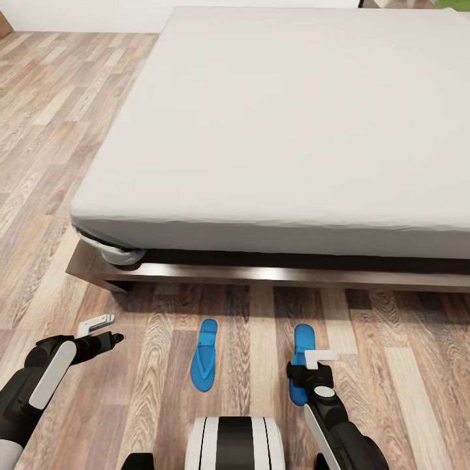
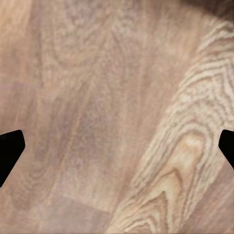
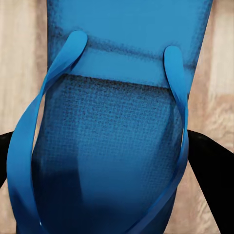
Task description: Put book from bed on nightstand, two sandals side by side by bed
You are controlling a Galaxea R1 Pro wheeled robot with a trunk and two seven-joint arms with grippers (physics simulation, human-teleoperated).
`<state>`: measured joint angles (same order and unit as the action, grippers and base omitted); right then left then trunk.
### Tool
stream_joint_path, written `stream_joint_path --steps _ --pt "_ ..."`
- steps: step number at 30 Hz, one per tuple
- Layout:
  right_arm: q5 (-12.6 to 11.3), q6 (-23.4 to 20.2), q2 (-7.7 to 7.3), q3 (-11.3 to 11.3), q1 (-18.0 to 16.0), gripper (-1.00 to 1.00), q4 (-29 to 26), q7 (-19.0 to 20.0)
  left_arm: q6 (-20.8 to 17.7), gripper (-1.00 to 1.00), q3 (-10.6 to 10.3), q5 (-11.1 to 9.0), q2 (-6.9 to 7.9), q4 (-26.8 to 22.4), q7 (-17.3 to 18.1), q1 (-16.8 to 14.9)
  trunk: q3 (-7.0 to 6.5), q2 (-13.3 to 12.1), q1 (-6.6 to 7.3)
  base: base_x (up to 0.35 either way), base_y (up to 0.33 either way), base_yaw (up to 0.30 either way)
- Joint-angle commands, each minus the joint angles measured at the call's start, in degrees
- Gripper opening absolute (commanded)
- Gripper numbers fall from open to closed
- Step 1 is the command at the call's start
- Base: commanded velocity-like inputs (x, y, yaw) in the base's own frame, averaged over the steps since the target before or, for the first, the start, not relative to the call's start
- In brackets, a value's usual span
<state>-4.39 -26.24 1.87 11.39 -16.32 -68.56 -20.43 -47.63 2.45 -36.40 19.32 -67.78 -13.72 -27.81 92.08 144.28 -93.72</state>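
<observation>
Two bright blue sandals are in front of the bed (image 1: pixel 294 130), heels toward it, about a hand's width apart. The left sandal (image 1: pixel 204 356) lies free. My right gripper (image 1: pixel 308 364) holds the right sandal (image 1: pixel 303 339), its fingers (image 3: pixel 212 180) closed on the sides at the strap. My left gripper (image 1: pixel 109 329) is open just above bare floor, left of both sandals, nothing between its fingers (image 2: pixel 9 151). The book and the nightstand are out of view.
The bed's dark wooden frame (image 1: pixel 274 274) runs across just beyond the sandals, its corner at the left. Plank floor (image 1: pixel 59 130) stretches along the bed's left side. My own base (image 1: pixel 235 444) sits at the bottom edge.
</observation>
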Motion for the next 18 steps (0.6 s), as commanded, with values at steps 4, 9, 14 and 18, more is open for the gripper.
stream_joint_path --steps 4,9,14,18 --pt "-0.4 -0.2 -0.02 0.1 0.0 -1.0 -0.1 -0.5 -0.1 1.0 0.0 -0.6 0.01 -0.1 -0.5 0.0 0.03 0.0 0.01 0.0 0.042 0.0" --pt "-0.4 -0.2 -0.02 0.1 0.0 -1.0 -0.1 -0.5 -0.1 1.0 0.0 -0.6 0.01 -0.1 -0.5 0.0 0.03 0.0 0.01 0.0 0.01 0.0" --pt "-0.4 -0.2 -0.02 0.1 0.0 -1.0 -0.1 -0.5 -0.2 1.0 0.0 -0.6 0.0 0.0 -0.5 0.0 0.03 0.0 0.01 0.0 0.171 0.0" --pt "-0.4 -0.2 -0.02 0.1 0.0 -1.0 -0.1 -0.5 -0.2 1.0 0.0 -0.6 0.01 -0.1 -0.5 0.0 0.03 0.0 0.01 0.0 0.194 -0.002"
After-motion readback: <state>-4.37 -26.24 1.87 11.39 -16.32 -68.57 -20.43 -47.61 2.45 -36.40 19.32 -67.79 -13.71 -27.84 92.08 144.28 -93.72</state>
